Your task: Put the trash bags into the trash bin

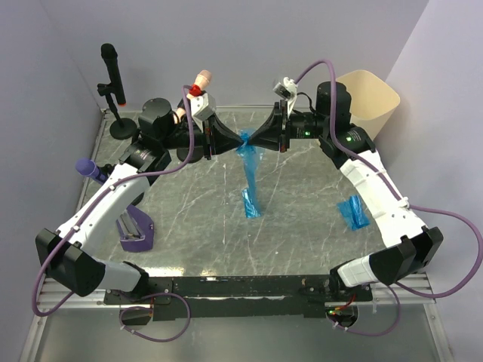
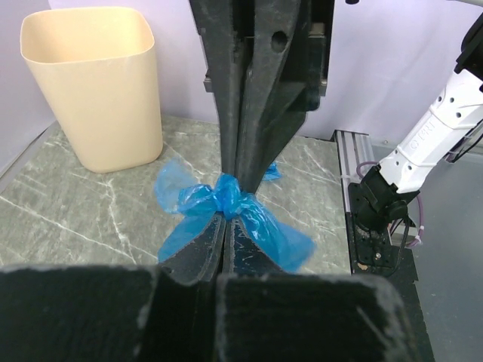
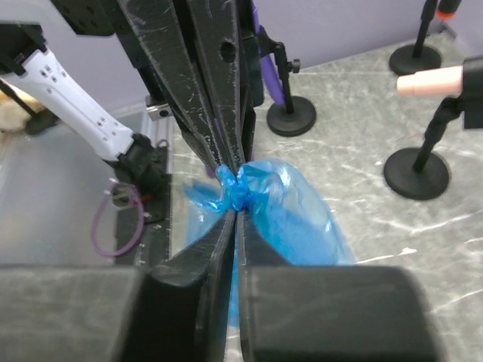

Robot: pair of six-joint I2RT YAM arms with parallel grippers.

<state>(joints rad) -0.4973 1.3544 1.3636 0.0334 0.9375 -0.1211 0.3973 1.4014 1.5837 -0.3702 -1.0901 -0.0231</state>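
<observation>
1. My left gripper [image 2: 225, 213] is clenched on the knot of the hanging trash bag [image 1: 250, 181]. The black fingers are pressed flat together, with crumpled blue film bunching out on both sides of them.
2. My right gripper [image 3: 235, 213] comes at that same knot from the opposite side, tip to tip with my left. Its fingers pinch the knot too, with only a hairline seam between them.
3. The hanging trash bag is translucent blue. From the knot it trails down in a long strip, and its lower end touches the table [image 1: 302, 234].
4. The trash bin [image 1: 373, 94] stands upright in the far right corner of the table. It is cream-beige with a rounded-square rim and plain walls, and I can see nothing printed on them.
5. The knot I am holding is raised above the table, well to the left of the trash bin. It is not over the bin's rim.
6. The second trash bag [image 1: 352, 213] is also blue. It lies crumpled on the table, on the near side of the trash bin and well apart from it, close beside my right arm.
7. A peach microphone [image 1: 202, 78] sits left of the trash bin, just past my left wrist.
8. A black microphone [image 1: 110, 60] on a round-based stand is at the far left corner, straight across the table from the bin.
9. A purple microphone [image 1: 90, 169] and a purple stand [image 1: 136, 232] sit along the left side of the table, as far from the trash bin as anything here.
10. I can read no brand, label or lettering on the bags or the microphones at this size.
</observation>
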